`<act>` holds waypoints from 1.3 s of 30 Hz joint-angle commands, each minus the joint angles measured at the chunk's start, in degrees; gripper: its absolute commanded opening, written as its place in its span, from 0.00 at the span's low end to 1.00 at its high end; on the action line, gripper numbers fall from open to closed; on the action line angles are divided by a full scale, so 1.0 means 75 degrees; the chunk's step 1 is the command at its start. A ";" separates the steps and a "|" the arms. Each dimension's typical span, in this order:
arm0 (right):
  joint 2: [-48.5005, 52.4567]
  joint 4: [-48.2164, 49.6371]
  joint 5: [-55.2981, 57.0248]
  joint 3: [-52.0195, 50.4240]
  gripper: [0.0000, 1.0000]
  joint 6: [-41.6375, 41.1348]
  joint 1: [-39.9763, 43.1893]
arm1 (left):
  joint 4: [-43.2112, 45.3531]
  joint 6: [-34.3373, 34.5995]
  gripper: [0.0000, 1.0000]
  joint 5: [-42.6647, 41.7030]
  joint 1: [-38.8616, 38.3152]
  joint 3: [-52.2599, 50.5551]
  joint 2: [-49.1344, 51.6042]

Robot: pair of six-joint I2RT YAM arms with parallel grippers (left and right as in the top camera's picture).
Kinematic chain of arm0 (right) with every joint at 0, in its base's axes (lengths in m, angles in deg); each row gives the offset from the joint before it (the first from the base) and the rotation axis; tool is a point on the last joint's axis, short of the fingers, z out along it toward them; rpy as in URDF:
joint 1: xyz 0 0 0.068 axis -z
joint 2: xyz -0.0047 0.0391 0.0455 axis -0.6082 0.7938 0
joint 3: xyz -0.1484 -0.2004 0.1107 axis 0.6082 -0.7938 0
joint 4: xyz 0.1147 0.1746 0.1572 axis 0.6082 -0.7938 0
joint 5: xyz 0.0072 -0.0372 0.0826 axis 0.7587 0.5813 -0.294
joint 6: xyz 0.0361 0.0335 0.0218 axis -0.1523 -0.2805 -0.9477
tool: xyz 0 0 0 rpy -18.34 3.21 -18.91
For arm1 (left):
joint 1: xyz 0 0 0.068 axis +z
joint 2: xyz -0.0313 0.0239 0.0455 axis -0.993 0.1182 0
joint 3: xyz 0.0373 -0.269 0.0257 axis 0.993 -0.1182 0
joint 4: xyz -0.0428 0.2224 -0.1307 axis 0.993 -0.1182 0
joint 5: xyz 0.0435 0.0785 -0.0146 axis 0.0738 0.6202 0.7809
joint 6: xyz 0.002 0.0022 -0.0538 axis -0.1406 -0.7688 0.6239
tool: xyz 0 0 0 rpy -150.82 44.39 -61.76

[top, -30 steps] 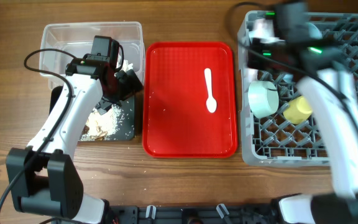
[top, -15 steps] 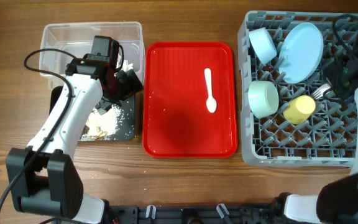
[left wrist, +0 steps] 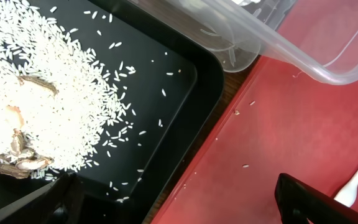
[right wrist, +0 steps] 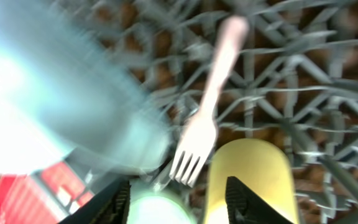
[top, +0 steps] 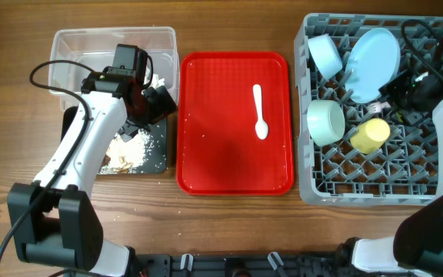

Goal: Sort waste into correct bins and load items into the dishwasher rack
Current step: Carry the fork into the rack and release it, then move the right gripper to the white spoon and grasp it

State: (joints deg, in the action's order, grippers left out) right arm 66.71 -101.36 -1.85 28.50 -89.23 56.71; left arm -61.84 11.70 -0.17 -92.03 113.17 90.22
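One white fork lies just beyond the parted right claw.

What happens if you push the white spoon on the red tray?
The spoon looks thin and plastic, so it is probably light and would slide easily on the red tray. It lies flat, so it likely won't roll, though it might spin. Lying so low, it may be tricky to pinch.

light: bright, even | overhead: sharp, soft shadows | right wrist: heavy motion blur (fork readable)
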 commanded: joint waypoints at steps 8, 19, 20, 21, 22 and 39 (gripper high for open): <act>-0.2104 -0.0079 -0.0772 0.0131 0.77 0.1679 -0.2521 | -0.0006 0.0099 1.00 -0.0058 0.0026 -0.0012 0.0099; -0.0061 0.0198 0.1177 0.0029 0.77 0.0813 -0.5630 | -0.0006 0.0099 1.00 -0.0058 0.0026 -0.0012 0.0099; 0.0262 0.0297 0.1183 0.0029 0.77 0.0772 -0.5709 | -0.0003 0.0099 1.00 -0.0058 0.0026 -0.0012 0.0099; 0.0560 0.0408 0.1183 0.0029 0.77 0.0705 -0.5759 | -0.0003 0.0099 1.00 -0.0058 0.0026 -0.0012 0.0099; 0.0877 0.0539 0.1180 0.0029 0.75 0.0694 -0.5773 | -0.0003 0.0099 1.00 -0.0058 0.0026 -0.0012 0.0099; 0.3241 0.1014 0.0603 0.0023 0.47 0.0501 -0.5400 | -0.0003 0.0099 1.00 -0.0058 0.0026 -0.0012 0.0099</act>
State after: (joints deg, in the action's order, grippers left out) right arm 89.03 -93.88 3.63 28.74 -85.03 16.29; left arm -61.84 11.70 -0.17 -92.03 113.17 90.22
